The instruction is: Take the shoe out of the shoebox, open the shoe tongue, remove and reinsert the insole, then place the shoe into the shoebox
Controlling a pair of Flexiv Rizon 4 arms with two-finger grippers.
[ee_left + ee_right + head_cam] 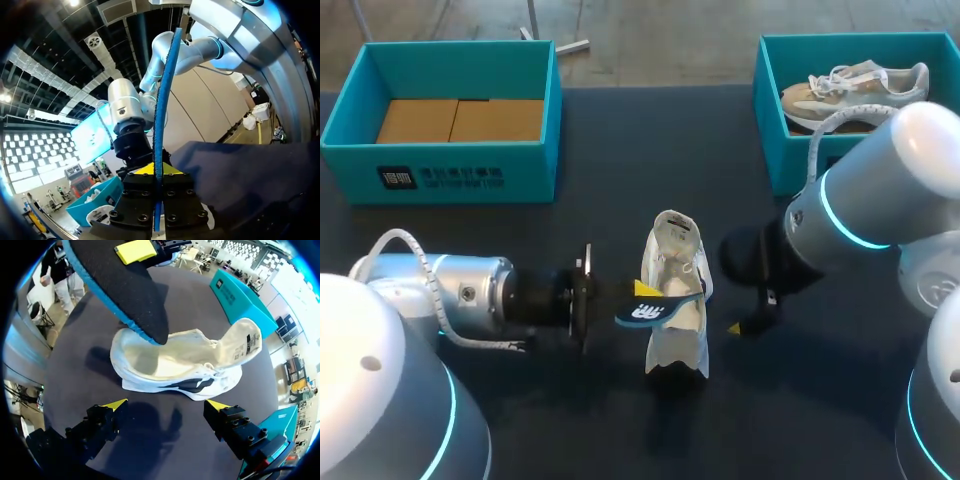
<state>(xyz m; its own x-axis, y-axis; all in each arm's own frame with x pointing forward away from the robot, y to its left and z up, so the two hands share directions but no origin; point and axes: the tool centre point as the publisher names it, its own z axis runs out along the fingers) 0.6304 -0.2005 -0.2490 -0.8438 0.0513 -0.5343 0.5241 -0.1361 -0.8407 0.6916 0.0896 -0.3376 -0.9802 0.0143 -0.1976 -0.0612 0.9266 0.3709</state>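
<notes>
Nearest you, your left gripper (638,295) comes in from nine o'clock and is clamped on the insole (655,310). In the left wrist view the gripper (159,172) has the insole (165,100) edge-on between its two black finger blocks, which press it from both sides, and the blue strip runs straight out ahead of the fingers.

The shoe (672,250) stands on the dark table (620,430) near the middle, just past that gripper, and runs from six to twelve o'clock. Its tongue (676,228) is pulled open at the twelve o'clock end. The insole lies crosswise above the shoe, with its free end over the opening; you cannot tell from these views whether it touches.

At three o'clock of the shoe, your right gripper (752,318) is spread wide with nothing in it. In its wrist view the gripper (166,405) sits just short of the shoe (185,365), with bare table between the fingers, and the insole (125,285) hangs above the shoe beyond.

Farther off are two teal boxes: the left box (440,180) at ten o'clock holds brown cardboard (460,120), and the right box (770,110) at two o'clock holds a second shoe (850,90).
</notes>
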